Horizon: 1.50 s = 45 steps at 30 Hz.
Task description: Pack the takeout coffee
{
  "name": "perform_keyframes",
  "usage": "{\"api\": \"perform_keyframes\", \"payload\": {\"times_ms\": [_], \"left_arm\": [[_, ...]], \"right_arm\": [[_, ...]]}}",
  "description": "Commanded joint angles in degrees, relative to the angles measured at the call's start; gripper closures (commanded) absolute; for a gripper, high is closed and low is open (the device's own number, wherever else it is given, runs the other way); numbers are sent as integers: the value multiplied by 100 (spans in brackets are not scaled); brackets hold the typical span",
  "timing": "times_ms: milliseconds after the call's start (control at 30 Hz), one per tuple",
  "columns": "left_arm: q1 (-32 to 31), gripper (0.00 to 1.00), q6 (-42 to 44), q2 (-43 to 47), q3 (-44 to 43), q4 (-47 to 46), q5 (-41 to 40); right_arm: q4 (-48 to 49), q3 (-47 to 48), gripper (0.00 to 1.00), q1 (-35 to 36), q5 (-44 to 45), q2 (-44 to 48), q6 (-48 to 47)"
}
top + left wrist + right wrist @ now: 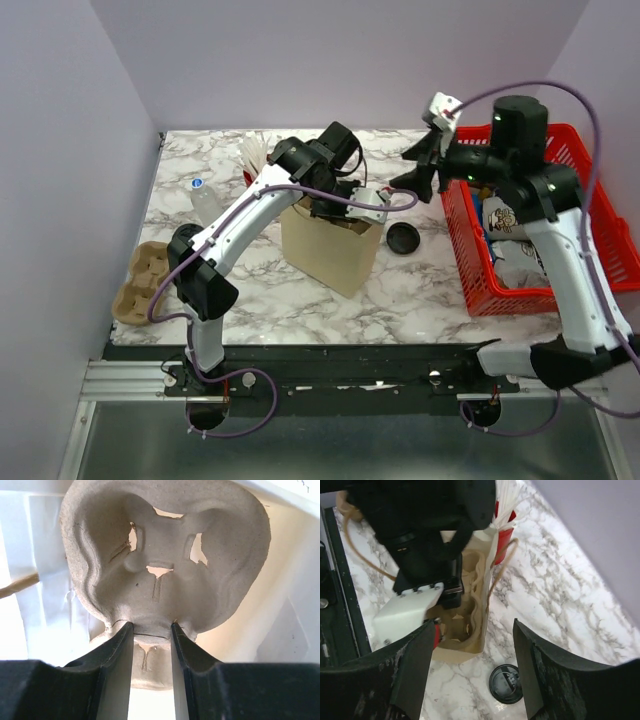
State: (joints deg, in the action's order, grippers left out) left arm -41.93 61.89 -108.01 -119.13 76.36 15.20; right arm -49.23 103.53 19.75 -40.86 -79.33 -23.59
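The takeout coffee is in the red basket. My left gripper [152,630] is down inside a brown paper bag [330,250], shut on the middle rib of a grey pulp cup carrier [165,555]. In the right wrist view that carrier [470,605] lies roughly flat inside the bag [465,652]. My right gripper [420,168] hovers open just right of the bag's top, with nothing between its fingers [415,665].
A loose flat black disc [403,239] lies on the marble right of the bag. A red cup of white sticks [250,165] stands behind the bag. A second pulp carrier [140,280] sits at the left edge, beside a small bottle [203,200]. A red basket [470,250] fills the right side.
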Motion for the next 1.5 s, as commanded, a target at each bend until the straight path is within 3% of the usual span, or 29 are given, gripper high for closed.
{"api": "perform_keyframes", "payload": {"times_ms": [0,133,267,467,567,600,700,867,967,1000,1100,1233,1467], "left_arm": [[89,100,95,-71,-251,898,475],[89,100,34,-89,-198,899,492],[89,100,34,-54,-163,907,519],[115,100,-98,122,205,776,414],[141,100,-186,131,285,784,361],[168,100,-195,139,294,819,352],[177,100,-239,166,303,811,413],[203,100,-335,219,303,767,387],[299,100,-466,210,181,793,448],[317,100,-572,175,119,854,518],[344,100,-739,17,-110,916,484],[414,100,-792,-168,-251,1004,439],[458,100,-950,-282,-295,1022,484]], "right_arm": [[1037,-578,31,-32,-315,1250,-471],[908,-597,39,204,-739,1447,-646],[854,-860,37,433,-64,1482,-376],[1503,-1133,39,564,-238,1991,-268],[1531,-1028,39,1029,68,2132,-469],[1626,-975,37,1048,539,2063,-349],[2031,-379,29,1005,1989,1790,399],[2103,614,27,952,2100,1246,250],[1673,1310,33,961,1286,1008,58],[1550,1267,35,969,499,1025,-39],[1180,751,44,1249,-114,1288,-241],[1029,-838,45,2164,437,1920,-1295],[898,-1790,49,2332,272,2115,-2070]]}}
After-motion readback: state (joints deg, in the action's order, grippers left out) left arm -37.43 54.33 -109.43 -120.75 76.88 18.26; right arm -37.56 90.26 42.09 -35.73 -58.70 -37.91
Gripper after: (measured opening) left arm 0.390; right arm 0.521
